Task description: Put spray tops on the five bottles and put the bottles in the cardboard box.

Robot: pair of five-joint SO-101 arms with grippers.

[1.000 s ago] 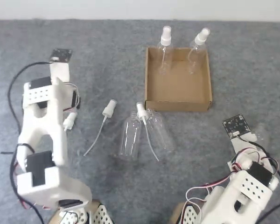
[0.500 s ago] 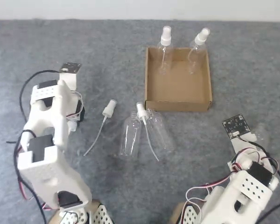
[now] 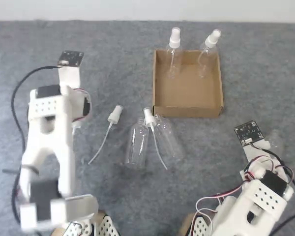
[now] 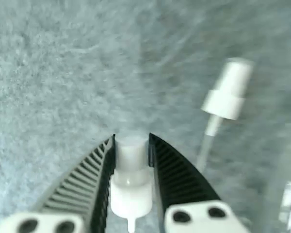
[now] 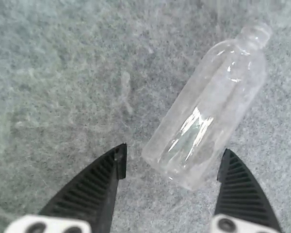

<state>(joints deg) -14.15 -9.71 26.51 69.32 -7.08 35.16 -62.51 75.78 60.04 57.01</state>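
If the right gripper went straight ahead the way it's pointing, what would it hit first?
Probably the clear uncapped bottle: it lies straight ahead of the right gripper, in line with the gap between its open jaws. Depth is hard to judge.

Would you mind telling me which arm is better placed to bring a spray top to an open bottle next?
Left: the left gripper is shut on a spray top. The right gripper is open over an uncapped bottle, holding nothing.

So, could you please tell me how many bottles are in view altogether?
5. Two capped bottles lean in the cardboard box; two loose bottles lie side by side before it; the fifth bottle lies at the right gripper's open jaws.
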